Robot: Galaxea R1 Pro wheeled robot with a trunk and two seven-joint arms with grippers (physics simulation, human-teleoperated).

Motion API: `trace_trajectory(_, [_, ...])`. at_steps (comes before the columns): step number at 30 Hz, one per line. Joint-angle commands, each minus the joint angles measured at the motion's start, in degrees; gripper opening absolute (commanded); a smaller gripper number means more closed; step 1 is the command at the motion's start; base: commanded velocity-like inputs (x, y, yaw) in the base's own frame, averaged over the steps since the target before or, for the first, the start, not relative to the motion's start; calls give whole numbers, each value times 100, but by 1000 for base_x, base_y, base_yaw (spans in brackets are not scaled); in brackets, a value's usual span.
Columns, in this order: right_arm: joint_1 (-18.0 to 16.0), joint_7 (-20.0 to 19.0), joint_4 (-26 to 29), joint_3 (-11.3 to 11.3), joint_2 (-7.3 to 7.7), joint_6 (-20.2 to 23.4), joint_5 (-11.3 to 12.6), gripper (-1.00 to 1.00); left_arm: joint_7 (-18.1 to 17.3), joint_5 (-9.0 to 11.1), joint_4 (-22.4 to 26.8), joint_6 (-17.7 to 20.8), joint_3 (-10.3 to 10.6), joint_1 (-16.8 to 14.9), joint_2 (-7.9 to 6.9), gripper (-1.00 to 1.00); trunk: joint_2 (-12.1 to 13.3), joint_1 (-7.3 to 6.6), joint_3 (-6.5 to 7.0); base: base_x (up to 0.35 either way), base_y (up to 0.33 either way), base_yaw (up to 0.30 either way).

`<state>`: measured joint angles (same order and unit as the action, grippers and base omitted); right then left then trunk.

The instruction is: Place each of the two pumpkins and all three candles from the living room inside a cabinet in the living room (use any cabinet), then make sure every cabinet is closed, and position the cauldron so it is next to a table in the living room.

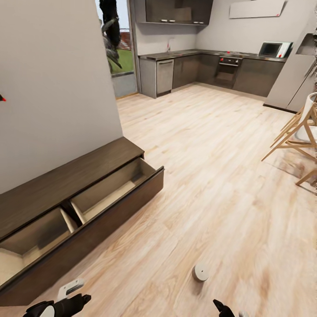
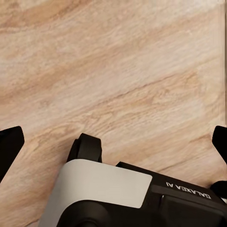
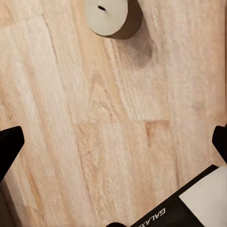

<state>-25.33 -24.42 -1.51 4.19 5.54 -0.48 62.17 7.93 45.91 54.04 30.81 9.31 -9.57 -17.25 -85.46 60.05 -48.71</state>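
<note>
You're looking down at the long low dark-brown wood cabinet sitting against the pale wall, and its wide drawer is standing pulled out, showing light beige wood compartments inside with nothing visible in them. Out on the light wood-plank floor, well apart from that open drawer front, a small stubby grey-white candle is standing upright, and your right wrist camera is catching it too, wick hole showing, casting a soft shadow on the planks. Your right gripper is hovering just short of the candle, its black fingertips sitting wide apart at the picture edges with nothing between them. Your left gripper is hanging over bare planks close to the cabinet's drawer front, its fingers spread wide as well, holding nothing. Far beyond the cabinet, grey kitchen units are lining the back wall, and pale wooden chair legs are poking in across the floor from the right.
</note>
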Motion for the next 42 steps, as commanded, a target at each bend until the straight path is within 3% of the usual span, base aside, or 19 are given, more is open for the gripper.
trace_trajectory(1, [-7,-31,-16,45,0,-11,50,100,49,60,10,3,19,-1,-7,100,-2,0,-4,19,-22,-193])
trace_trajectory(11, [-7,-24,-16,38,16,-211,50,100,34,66,7,-35,31,-1,-7,100,-2,0,-5,3,-3,-266])
trace_trajectory(20, [-7,-26,-16,38,23,-245,50,100,40,62,5,-77,286,-1,-7,100,-2,0,-5,0,0,-280])
trace_trajectory(42, [-7,-25,-16,46,26,-250,50,100,33,67,5,-148,300,-1,-7,100,-2,0,-5,0,0,-281])
